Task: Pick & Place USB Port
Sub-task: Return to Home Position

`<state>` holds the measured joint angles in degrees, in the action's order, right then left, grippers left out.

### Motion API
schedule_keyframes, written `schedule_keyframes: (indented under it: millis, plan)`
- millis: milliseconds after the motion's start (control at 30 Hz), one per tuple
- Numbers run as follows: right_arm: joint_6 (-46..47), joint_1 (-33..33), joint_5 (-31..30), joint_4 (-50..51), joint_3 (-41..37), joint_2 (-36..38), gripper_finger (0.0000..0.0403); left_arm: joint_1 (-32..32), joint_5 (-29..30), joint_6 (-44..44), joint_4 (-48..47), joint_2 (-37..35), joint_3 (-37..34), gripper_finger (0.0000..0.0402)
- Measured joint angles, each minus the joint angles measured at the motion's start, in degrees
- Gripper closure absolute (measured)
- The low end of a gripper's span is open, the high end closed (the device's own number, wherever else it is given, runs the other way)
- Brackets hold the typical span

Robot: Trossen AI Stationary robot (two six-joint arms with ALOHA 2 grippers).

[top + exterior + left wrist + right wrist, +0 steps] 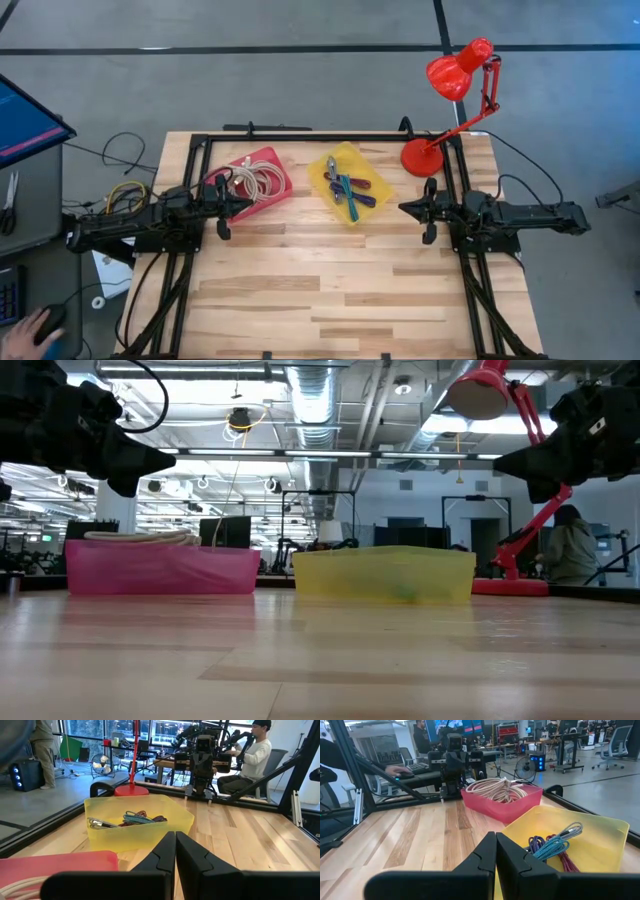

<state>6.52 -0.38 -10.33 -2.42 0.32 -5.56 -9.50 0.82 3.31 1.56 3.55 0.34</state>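
A yellow tray (347,183) at the table's far middle holds several coiled cables (555,846), blue, purple and red. To its left a red tray (258,183) holds pale coiled cords (495,787). A separate USB port does not show apart from these cables. My left gripper (250,200) hovers shut at the table's left, above the red tray's near edge, pointing level toward the right. My right gripper (402,208) hovers shut at the right, pointing level toward the yellow tray. Neither holds anything.
A red desk lamp (447,105) stands at the far right corner, its base (422,158) on the table. A black frame (320,135) runs along the table's far edge and sides. Bare wood lies across the near half (330,290). A person's hand (40,325) rests off-table at left.
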Motion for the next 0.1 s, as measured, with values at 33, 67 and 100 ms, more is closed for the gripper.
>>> schedule_keyframes:
  millis: [33, 67, 100]
  plan:
    - [0.0, 0.0, 0.0, 0.0, 0.0, 0.0, 0.0403, 0.0, 0.0, 0.0, 0.0, 0.0, 0.0, 0.0389]
    - [0.0, 0.0, 0.0, 0.0, 0.0, 0.0, 0.0403, 0.0, 0.0, 0.0, 0.0, 0.0, 0.0, 0.0389]
    - [0.0, 0.0, 0.0, 0.0, 0.0, 0.0, 0.0403, 0.0, 0.0, 0.0, 0.0, 0.0, 0.0, 0.0389]
